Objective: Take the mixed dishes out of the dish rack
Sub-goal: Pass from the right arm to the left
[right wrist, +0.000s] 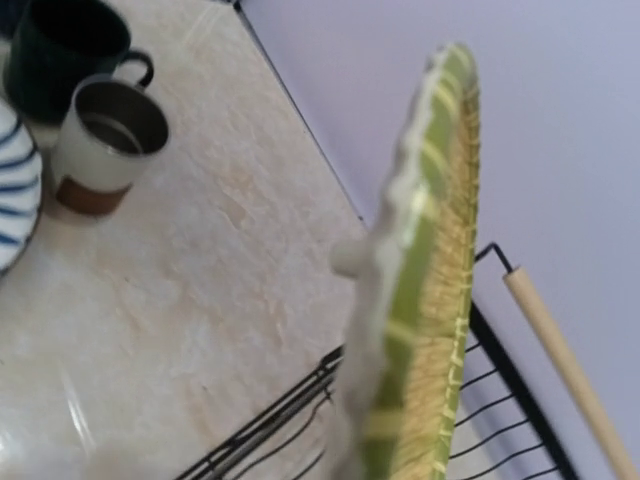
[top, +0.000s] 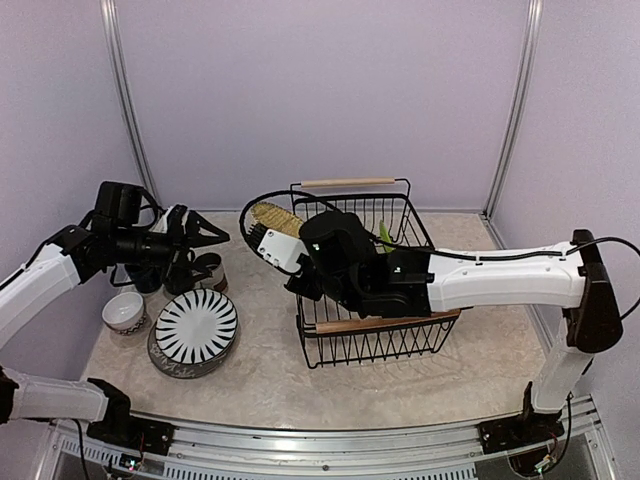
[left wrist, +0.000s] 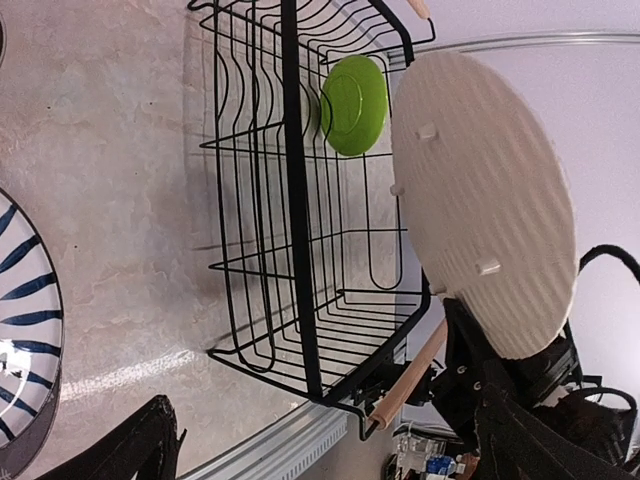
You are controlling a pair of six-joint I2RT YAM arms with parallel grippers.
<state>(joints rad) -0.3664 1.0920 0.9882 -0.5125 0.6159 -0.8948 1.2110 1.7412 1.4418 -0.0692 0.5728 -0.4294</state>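
Note:
My right gripper (top: 292, 243) is shut on a yellow-green ribbed plate (top: 274, 218) with a white underside. It holds the plate on edge above the left end of the black wire dish rack (top: 400, 335). The plate shows edge-on in the right wrist view (right wrist: 430, 280), and its white underside shows in the left wrist view (left wrist: 485, 200). A lime-green plate (left wrist: 352, 105) stands inside the rack (left wrist: 300, 250). My left gripper (top: 205, 238) is open and empty above the mugs at the left, with both fingers (left wrist: 135, 450) in view.
A black-and-white striped plate (top: 196, 322) lies in a grey dish (top: 185, 367) at the front left. A small patterned bowl (top: 125, 312), a dark green mug (right wrist: 60, 55) and a white-brown cup (right wrist: 105, 140) stand close by. The rack's wooden handles (top: 347, 182) stick up.

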